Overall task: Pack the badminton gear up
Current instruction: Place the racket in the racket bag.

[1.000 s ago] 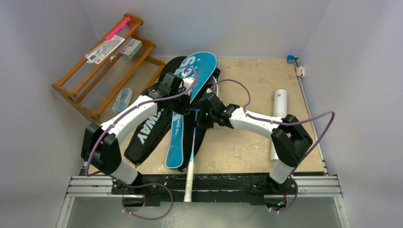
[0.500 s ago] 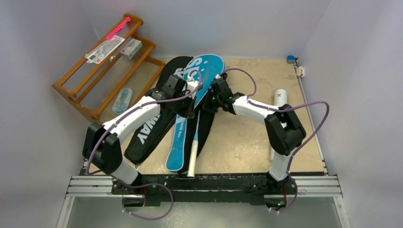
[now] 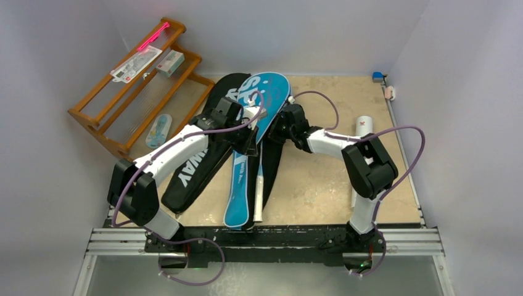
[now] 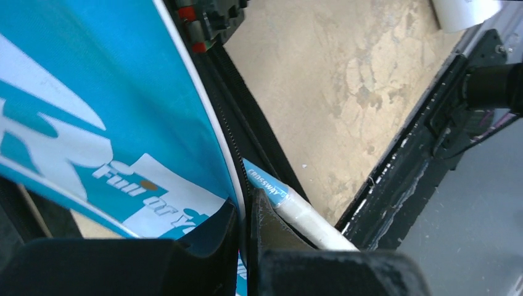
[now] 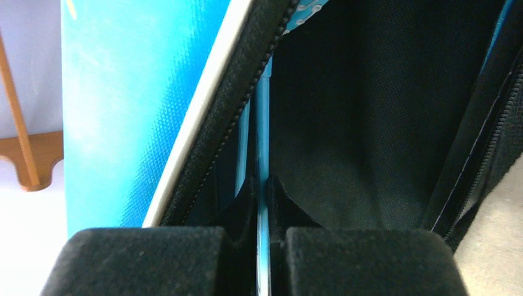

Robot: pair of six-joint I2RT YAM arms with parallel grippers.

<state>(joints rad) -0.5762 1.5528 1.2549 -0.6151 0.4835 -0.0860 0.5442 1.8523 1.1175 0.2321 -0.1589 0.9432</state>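
The blue "SPORT" cover [image 3: 262, 102] lies open down the middle of the table, over part of the black "CROSSWAY" cover [image 3: 188, 169]. My left gripper [image 3: 248, 134] [image 4: 245, 202] is shut on the edge of the blue cover's [image 4: 92, 92] upper flap. The light-blue racket [image 3: 258, 191] lies partly inside that cover, its white handle [image 4: 308, 217] sticking out toward the near edge. My right gripper [image 3: 280, 126] [image 5: 262, 185] is shut on the racket's thin light-blue shaft [image 5: 263, 117], inside the cover's black lining. The long white tube [image 3: 363, 129] lies at the right.
A wooden rack [image 3: 92, 114] with small packaged items and a pink stick [image 3: 153, 36] stands at the far left. Two small objects [image 3: 388, 91] sit in the far right corner. The black rail [image 3: 277, 237] with both arm bases runs along the near edge.
My right gripper has moved away from me, sliding the racket deeper into the blue cover; the handle end has drawn back from the near rail. The blue cover shifted slightly.
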